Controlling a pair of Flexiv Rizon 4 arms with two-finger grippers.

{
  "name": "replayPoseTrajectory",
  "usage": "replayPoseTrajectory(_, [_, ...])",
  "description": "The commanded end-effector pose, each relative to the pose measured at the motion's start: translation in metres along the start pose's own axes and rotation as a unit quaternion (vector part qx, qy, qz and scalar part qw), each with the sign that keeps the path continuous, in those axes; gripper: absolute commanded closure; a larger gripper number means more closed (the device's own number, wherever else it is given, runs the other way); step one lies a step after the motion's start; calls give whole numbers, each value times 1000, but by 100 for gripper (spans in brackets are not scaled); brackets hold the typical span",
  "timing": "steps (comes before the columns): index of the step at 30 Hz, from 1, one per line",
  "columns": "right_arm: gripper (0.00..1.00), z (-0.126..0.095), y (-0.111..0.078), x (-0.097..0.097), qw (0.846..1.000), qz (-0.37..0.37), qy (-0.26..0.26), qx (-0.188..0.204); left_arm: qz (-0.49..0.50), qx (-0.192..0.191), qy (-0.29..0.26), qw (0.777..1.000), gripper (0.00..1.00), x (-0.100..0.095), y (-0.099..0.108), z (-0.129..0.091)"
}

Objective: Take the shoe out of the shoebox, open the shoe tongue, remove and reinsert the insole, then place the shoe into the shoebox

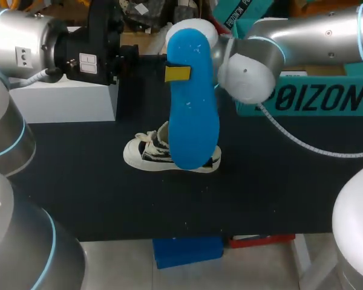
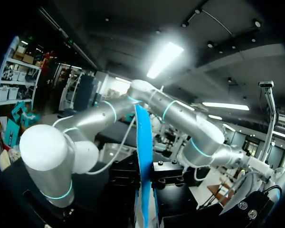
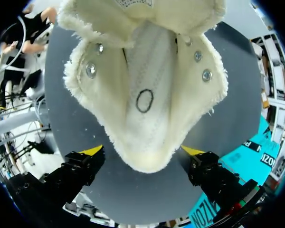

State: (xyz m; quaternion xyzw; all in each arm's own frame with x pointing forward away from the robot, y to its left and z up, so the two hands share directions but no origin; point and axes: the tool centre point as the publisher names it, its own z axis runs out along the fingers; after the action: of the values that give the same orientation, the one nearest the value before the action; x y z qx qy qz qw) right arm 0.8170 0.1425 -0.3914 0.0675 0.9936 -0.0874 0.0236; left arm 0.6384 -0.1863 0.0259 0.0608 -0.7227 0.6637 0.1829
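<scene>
Head view: left arm enters from the left, and the left gripper is clamped on the blue insole, with one yellow tip lying flat against its near face. The insole is held upright in the air, well above the dark table, and hides part of the shoe. The shoe sits on the table below it, white toe cap toward the left, laces loose. The right arm enters from the right and runs in behind the insole; its gripper is hidden in this view. The teal shoebox stands at the table's far right, behind that arm. A white box stands at the far left. Left wrist view: the insole shows edge-on as a thin blue blade directly ahead of the gripper, between dark gripper parts, with the right arm beyond it. Right wrist view: the shoe fills the field directly under the right gripper. It shows cream fabric with frayed edges, two rows of metal eyelets and a pale strip between them. This gripper is open and does not grip it. The shoebox shows beside the shoe, at the table's edge.
</scene>
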Motion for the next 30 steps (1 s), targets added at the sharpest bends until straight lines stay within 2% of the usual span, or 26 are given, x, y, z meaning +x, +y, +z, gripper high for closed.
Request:
replayPoseTrajectory(1, [0, 0, 4, -1, 998, 7, 0, 62, 0, -1, -1, 1000, 100, 0, 1, 0])
replayPoseTrajectory(2, [0, 0, 4, -1, 997, 5, 1, 71, 0, -1, -1, 1000, 100, 0, 1, 0])
replayPoseTrajectory(4, [0, -1, 3, -1, 999, 10, 1, 41, 0, -1, -1, 1000, 100, 0, 1, 0])
replayPoseTrajectory(5, [0, -2, 2, -1, 999, 11, 1, 44, 0, -1, -1, 1000, 100, 0, 1, 0])
replayPoseTrajectory(7, [0, 0, -1, -1, 1000, 18, 3, 22, 0, -1, -1, 1000, 100, 0, 1, 0])
replayPoseTrajectory(14, [0, -2, -9, -1, 1000, 24, 0, -4, 0, -1, -1, 1000, 100, 0, 1, 0])
replayPoseTrajectory(17, [0, -6, -9, -2, 999, 13, -11, -42, 0, -1, -1, 1000, 100, 0, 1, 0])
replayPoseTrajectory(19, [0, -8, -10, -5, 993, 17, -14, -112, 0, -1, -1, 1000, 100, 0, 1, 0])
replayPoseTrajectory(20, [0, -10, -10, -5, 992, 20, -16, -122, 0, -1, -1, 1000, 100, 0, 1, 0])
replayPoseTrajectory(23, [0, -14, -12, -8, 981, 31, -21, -190, 0, -1, -1, 1000, 100, 0, 1, 0])
replayPoseTrajectory(24, [0, -14, -12, -8, 980, 31, -21, -195, 0, -1, -1, 1000, 100, 0, 1, 0])
replayPoseTrajectory(30, [0, -16, -14, -9, 957, 44, -21, -284, 0, -1, -1, 1000, 100, 0, 1, 0])
